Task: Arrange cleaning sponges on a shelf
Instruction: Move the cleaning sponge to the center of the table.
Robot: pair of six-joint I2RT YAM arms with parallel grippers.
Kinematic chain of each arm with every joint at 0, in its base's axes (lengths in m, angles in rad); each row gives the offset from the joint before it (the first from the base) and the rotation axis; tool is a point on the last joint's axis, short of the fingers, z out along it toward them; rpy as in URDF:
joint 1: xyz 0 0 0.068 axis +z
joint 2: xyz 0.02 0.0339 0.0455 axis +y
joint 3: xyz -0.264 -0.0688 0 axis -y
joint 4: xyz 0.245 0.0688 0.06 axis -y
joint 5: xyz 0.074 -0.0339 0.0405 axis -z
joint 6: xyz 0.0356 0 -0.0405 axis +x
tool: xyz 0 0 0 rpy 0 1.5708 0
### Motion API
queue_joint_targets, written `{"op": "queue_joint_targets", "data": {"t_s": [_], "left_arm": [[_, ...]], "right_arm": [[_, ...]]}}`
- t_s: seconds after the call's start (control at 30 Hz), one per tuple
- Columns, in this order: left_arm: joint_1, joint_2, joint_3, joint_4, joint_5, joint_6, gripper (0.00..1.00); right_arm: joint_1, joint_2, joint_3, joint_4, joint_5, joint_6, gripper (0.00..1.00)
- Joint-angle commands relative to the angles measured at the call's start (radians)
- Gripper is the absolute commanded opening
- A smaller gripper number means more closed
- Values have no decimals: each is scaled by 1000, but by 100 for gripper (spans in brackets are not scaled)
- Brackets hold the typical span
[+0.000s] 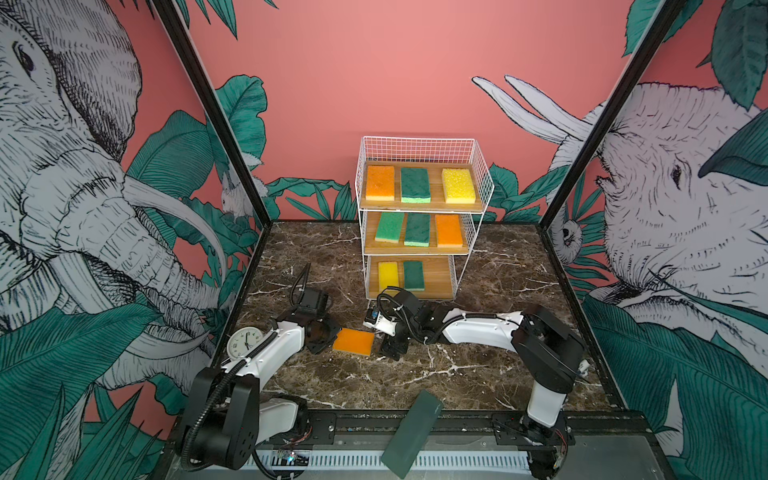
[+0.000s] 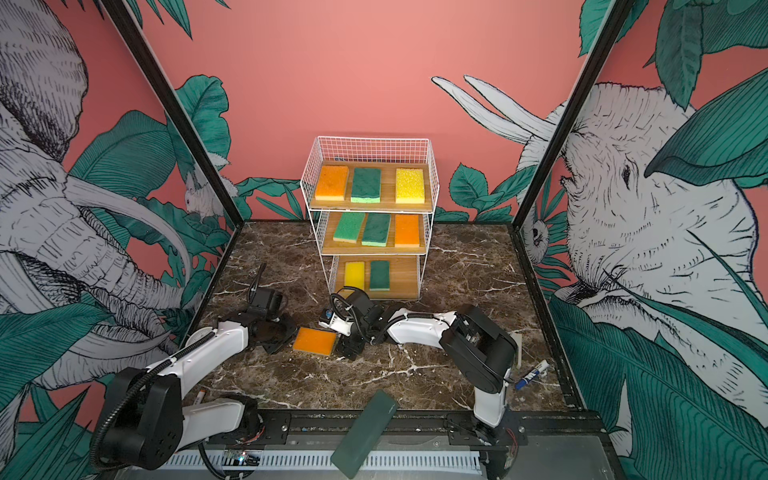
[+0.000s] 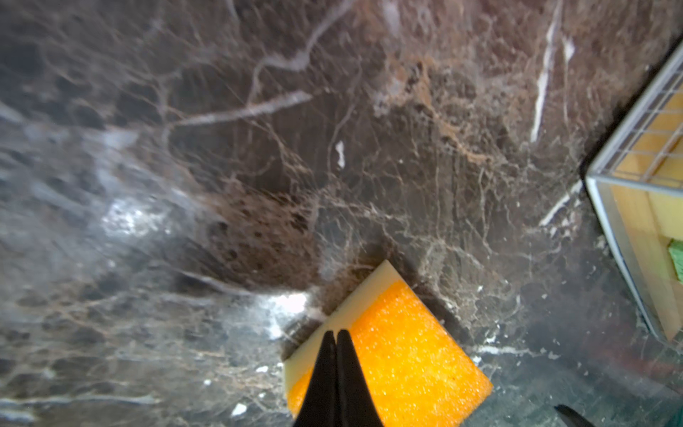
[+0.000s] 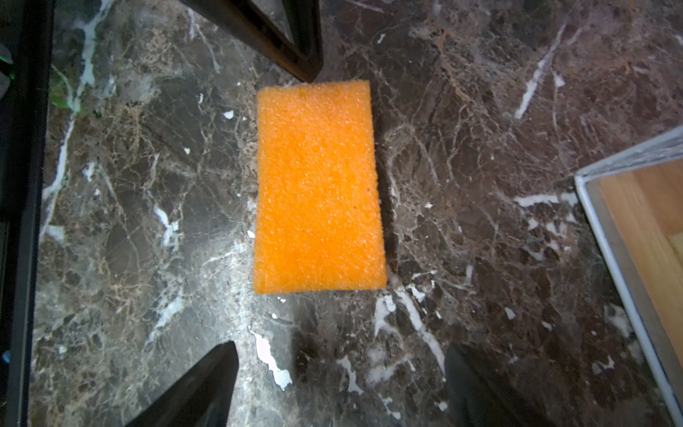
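Eight sponges on shelf, one orange sponge on table between the grippers.
Table (image 1: 478, 374) carries shelf (image 1: 422, 216) at back: three sponges on top board, three on middle, two on bottom. Orange sponge (image 1: 353, 341) lies flat in front of shelf. Left gripper (image 3: 335, 334) closed, tips over the sponge's edge, holding nothing. Right gripper (image 4: 340, 384) open wide, just beside the sponge.

Coarse orange foam sponge (image 4: 319, 186); glossy marble-look table (image 4: 480, 111); shelf (image 1: 419, 216) boards probably wood
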Motion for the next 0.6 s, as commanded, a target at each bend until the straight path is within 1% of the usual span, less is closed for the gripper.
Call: {"op": "queue_joint_targets", "data": {"t_s": [0.0, 0.2, 0.33, 0.57], "left_arm": [[-6, -41, -16, -9, -8, -39, 5], [-12, -73, -17, -22, -5, -52, 6], [-17, -93, -15, -30, -5, -60, 8], [-17, -123, -21, -42, -10, -66, 13]], "right_arm": [[8, 29, 14, -31, 4, -66, 90], [8, 64, 49, -47, -36, -70, 93], [10, 85, 65, -31, -13, -63, 94], [11, 127, 103, -29, -22, -59, 96]]}}
